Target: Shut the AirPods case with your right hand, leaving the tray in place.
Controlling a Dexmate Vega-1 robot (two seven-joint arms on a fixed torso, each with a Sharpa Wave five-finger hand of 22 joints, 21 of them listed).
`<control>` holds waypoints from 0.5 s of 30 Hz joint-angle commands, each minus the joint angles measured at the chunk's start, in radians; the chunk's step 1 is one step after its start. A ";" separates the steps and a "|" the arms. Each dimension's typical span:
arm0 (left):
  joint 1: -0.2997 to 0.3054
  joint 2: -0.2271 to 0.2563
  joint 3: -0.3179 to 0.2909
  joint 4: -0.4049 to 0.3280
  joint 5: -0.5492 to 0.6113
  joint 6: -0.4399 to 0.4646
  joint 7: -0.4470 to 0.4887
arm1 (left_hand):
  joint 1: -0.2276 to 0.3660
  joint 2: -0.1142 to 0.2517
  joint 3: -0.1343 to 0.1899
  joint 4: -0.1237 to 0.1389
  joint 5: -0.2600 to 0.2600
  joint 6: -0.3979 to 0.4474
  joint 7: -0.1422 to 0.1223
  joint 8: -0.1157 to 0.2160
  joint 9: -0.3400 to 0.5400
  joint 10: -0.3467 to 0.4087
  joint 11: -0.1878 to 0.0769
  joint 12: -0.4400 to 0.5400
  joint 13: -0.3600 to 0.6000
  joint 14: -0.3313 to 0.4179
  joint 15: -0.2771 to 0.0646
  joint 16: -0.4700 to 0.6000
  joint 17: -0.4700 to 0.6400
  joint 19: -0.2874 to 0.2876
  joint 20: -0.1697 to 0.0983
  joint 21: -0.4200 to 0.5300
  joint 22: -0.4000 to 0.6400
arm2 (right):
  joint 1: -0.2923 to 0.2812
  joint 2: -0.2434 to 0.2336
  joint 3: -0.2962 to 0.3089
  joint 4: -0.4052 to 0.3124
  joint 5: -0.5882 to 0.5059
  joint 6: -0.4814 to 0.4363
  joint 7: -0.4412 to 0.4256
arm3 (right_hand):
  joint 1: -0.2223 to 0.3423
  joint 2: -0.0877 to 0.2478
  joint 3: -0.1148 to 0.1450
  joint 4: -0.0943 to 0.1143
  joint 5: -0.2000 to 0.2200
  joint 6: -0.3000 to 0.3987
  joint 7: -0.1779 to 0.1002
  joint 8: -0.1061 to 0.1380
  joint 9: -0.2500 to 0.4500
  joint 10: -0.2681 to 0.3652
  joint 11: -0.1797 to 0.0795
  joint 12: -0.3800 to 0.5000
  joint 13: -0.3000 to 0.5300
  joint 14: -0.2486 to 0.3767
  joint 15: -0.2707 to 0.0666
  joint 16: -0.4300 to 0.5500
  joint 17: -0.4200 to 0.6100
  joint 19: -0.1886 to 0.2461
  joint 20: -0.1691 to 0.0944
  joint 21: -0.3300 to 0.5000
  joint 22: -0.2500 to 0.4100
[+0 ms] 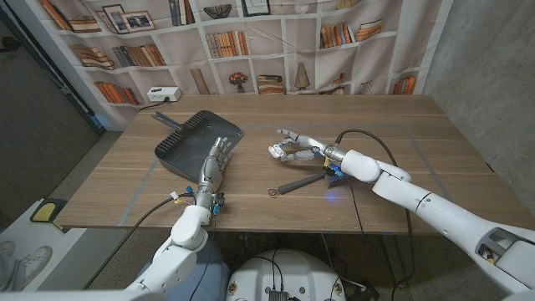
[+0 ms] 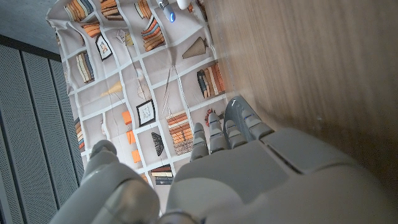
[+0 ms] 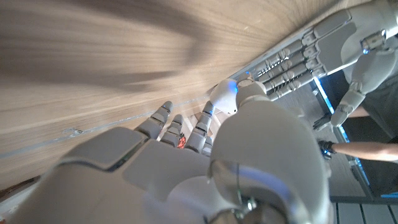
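The dark tray lies on the wooden desk, its near corner hidden under the left hand, whose fingers are straight and apart, holding nothing. Right of it, the white AirPods case sits between the right hand's curled fingers; lid state unclear. Bookshelf backdrop behind.

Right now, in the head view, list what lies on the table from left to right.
Dark tray → left hand → white AirPods case at the right hand's fingers, with a dark-handled tool below it → right hand.
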 commanded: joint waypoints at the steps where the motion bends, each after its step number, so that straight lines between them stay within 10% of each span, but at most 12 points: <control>1: 0.014 0.006 -0.004 -0.017 0.005 -0.010 -0.001 | 0.001 0.011 -0.004 -0.002 0.009 0.009 0.003 0.004 0.002 0.009 0.002 0.005 0.006 0.007 0.001 0.001 0.002 -0.002 -0.005 -0.001 0.002 | -0.048 -0.007 0.059 -0.037 0.110 0.009 -0.041 | -0.010 0.001 -0.003 0.001 0.001 0.001 0.009 -0.003 0.001 0.026 -0.023 0.000 0.027 0.009 -0.139 0.004 0.005 0.013 0.001 0.003 0.001; 15: 0.020 0.003 0.003 -0.043 0.008 -0.020 -0.013 | 0.001 0.015 -0.007 -0.001 0.010 0.053 0.007 0.019 0.001 0.013 0.000 0.006 0.006 0.004 0.001 0.000 0.002 -0.004 -0.005 -0.002 0.002 | -0.089 -0.065 0.110 -0.173 0.098 -0.049 -0.085 | -0.022 0.000 -0.010 0.004 0.002 -0.002 0.005 -0.009 0.001 0.025 -0.022 -0.004 0.032 0.007 -0.140 0.001 0.005 0.013 -0.003 0.000 0.001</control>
